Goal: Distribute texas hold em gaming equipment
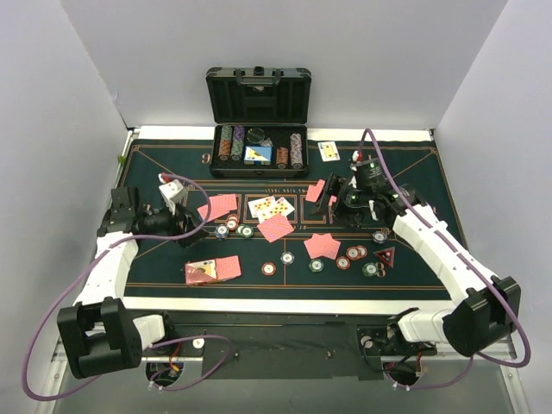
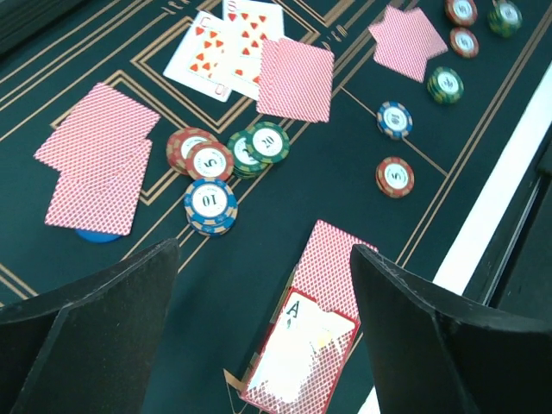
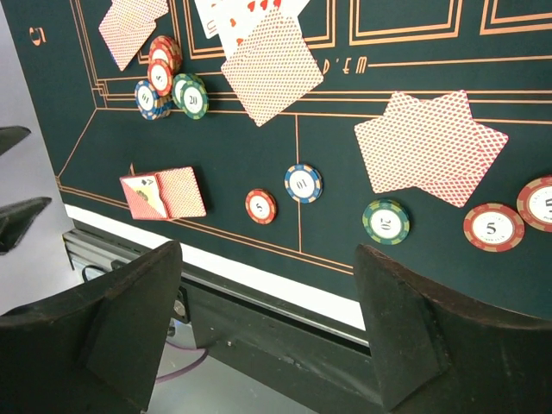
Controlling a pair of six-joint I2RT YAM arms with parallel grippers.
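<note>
Red-backed playing cards lie in pairs on the green felt [image 1: 155, 267], at the left [image 1: 217, 207], the middle right [image 1: 322, 246] and the back right [image 1: 315, 190]. Face-up cards [image 1: 271, 207] sit in the centre. Striped poker chips [image 2: 210, 205] cluster beside them, and more chips [image 1: 354, 256] lie near the dark red triangular marker [image 1: 385, 255]. My left gripper [image 2: 267, 328] stands open and empty above a red card deck [image 2: 302, 345] with an ace showing. The right gripper [image 3: 267, 328] is open and empty, with the table's front edge between its fingers in its wrist view.
An open black case [image 1: 258, 121] with racked chip rows stands at the back of the mat. One face-up card [image 1: 329, 151] lies to its right. A white strip [image 3: 259, 250] borders the felt at the front edge.
</note>
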